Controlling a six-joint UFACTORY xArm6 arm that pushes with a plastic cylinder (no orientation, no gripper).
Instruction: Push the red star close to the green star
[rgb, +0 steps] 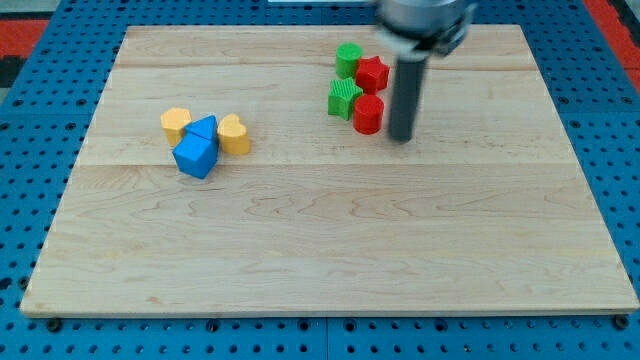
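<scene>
Near the view's bottom, bare board. Midway left sit two blue blocks and two yellow ones. Farther up, my tip, a plain rod with no jaws to open or close, stands just right of the red cylinder. Beyond, the red star sits near the green star, beside a green block; I judge the task essentially done.

Landmark green star: red star touches it at upper right, green cylinder just above, red cylinder at lower right. My tip just right of red cylinder. Far left on wooden board: yellow blocks, blue blocks.
</scene>
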